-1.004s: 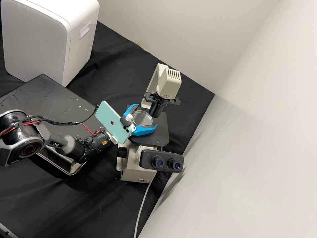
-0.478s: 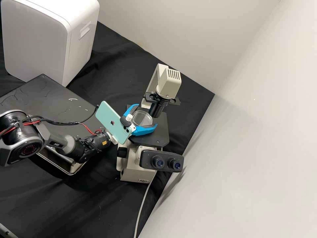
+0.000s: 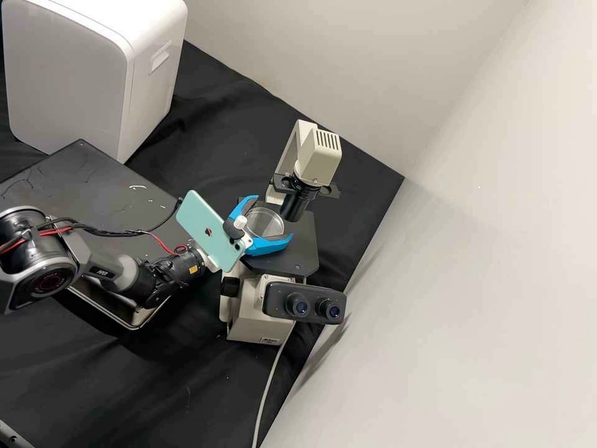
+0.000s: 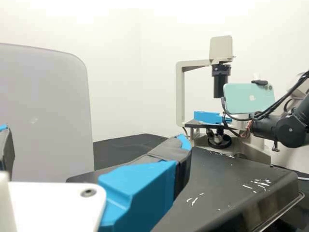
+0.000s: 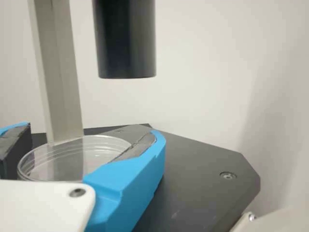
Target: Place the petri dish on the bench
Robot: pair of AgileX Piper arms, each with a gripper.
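Right tool (image 3: 269,219) is clenched on the petri dish (image 3: 263,221), one blue finger on each side of the rim. Versus half a second ago, tool and dish shift together a little toward the arm, out from under the condenser (image 3: 291,202). So the grip holds and the retract looks to be starting. The dish is over the microscope stage (image 3: 292,258); can't tell if it's lifted clear. Not on the table (image 3: 205,143) yet, so carry and set-down remain. Left tool (image 4: 91,140) is released and empty, over the black tray (image 4: 231,186).

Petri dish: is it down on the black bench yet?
No, the petri dish is between the fingers of the right gripper at the microscope stage.
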